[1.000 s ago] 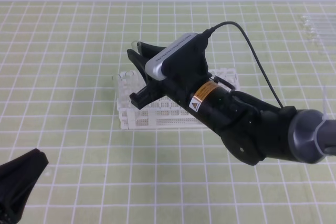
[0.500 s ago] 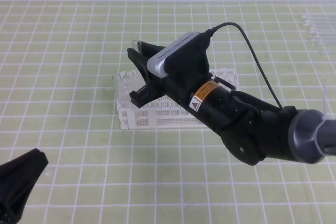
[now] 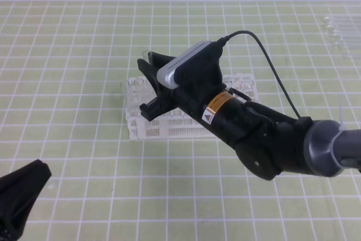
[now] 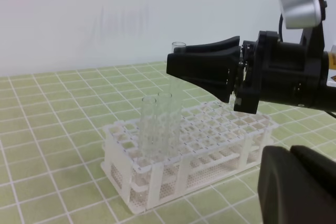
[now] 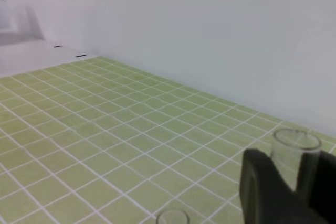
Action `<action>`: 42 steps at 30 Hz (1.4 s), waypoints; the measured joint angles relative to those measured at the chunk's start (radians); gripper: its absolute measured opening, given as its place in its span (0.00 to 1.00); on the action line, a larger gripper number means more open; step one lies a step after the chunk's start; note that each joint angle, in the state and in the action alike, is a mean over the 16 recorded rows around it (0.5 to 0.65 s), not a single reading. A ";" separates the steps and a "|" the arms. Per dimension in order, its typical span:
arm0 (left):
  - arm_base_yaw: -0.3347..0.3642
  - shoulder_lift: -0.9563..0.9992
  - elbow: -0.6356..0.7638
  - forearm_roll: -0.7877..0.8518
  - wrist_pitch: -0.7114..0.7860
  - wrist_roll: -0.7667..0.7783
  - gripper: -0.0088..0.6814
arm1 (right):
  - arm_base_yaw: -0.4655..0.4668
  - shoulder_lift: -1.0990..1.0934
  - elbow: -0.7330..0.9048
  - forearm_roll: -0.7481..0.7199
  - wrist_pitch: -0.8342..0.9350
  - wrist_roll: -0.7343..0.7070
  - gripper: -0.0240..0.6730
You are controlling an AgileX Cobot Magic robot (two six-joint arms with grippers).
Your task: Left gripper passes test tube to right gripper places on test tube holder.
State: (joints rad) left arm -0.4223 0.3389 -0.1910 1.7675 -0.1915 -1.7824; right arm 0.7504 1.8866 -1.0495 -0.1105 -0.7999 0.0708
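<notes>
Even, bright, diffuse light falls across the green-gridded worktop with only faint soft shadows and no hard glare, while the right wrist view is soft and hazy, its near dark jaws blurred, and the clear tubes at the far right corner look washed out

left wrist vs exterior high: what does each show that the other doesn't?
Left wrist only: two clear tubes standing upright in the test tube holder, seen side-on, and the wall behind.

Exterior high only: spare tubes at the mat's far right edge, and the shut left pincer parked low on the left.

Both: the right pincer over the holder, gripping the test tube upright.
</notes>
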 joint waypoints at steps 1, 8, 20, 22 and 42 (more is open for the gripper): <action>0.000 0.001 0.000 0.002 0.000 0.000 0.01 | 0.000 0.000 0.000 0.000 0.000 0.000 0.19; 0.000 -0.001 0.000 -0.005 -0.002 0.000 0.01 | 0.000 0.001 0.000 0.000 0.002 0.000 0.29; 0.000 -0.002 0.000 -0.009 -0.002 0.000 0.01 | 0.000 0.001 0.002 0.000 0.004 0.000 0.55; 0.000 -0.001 0.000 -0.007 -0.001 0.000 0.01 | 0.000 0.000 0.003 0.000 0.004 0.000 0.57; 0.000 0.000 0.000 -0.002 0.001 0.000 0.01 | -0.025 -0.394 0.011 0.001 0.462 -0.044 0.23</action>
State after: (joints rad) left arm -0.4223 0.3388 -0.1909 1.7652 -0.1908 -1.7824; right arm 0.7257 1.4929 -1.0390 -0.1094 -0.3378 0.0264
